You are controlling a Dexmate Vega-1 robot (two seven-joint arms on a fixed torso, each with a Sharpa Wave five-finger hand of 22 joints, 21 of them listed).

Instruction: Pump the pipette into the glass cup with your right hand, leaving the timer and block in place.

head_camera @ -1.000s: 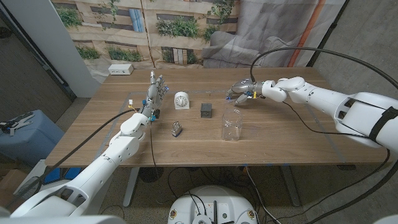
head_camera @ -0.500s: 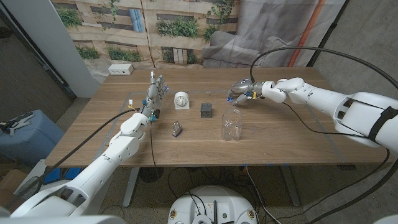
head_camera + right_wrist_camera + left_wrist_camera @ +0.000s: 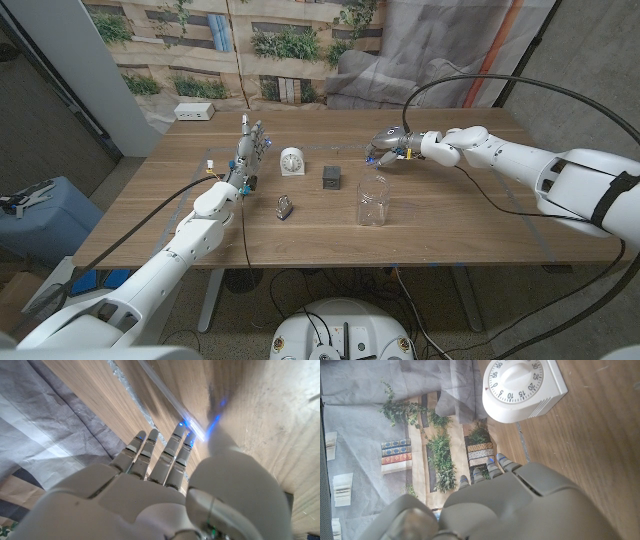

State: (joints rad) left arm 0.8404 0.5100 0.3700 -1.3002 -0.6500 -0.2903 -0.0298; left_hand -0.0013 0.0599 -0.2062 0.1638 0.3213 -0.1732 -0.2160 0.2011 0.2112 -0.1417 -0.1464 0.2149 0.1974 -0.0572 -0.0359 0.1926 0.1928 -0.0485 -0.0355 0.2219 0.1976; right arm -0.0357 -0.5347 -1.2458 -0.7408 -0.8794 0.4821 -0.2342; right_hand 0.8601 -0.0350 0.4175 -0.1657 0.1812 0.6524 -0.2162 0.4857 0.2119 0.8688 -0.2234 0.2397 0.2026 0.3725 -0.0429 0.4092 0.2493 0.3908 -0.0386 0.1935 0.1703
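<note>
The clear glass cup [image 3: 373, 199] stands upright at the table's middle. Behind it, my right hand [image 3: 391, 144] is low over the wood, fingers curled down. In the right wrist view a thin clear pipette [image 3: 161, 392] lies along the table, and my right hand [image 3: 150, 490] closes its fingertips [image 3: 181, 440] and thumb on the pipette's near end. The white timer [image 3: 291, 160] and the dark block [image 3: 331, 178] sit left of the cup. My left hand [image 3: 249, 152] stands upright beside the timer [image 3: 522, 386], fingers apart, holding nothing.
A small dark metal object [image 3: 284, 207] lies near the table's front, left of the cup. A white power strip [image 3: 194, 111] sits at the far left corner. Cables trail from both arms across the table [image 3: 470, 215].
My right hand has stayed in place, low behind the cup. The left hand, timer, block and cup have not moved.
</note>
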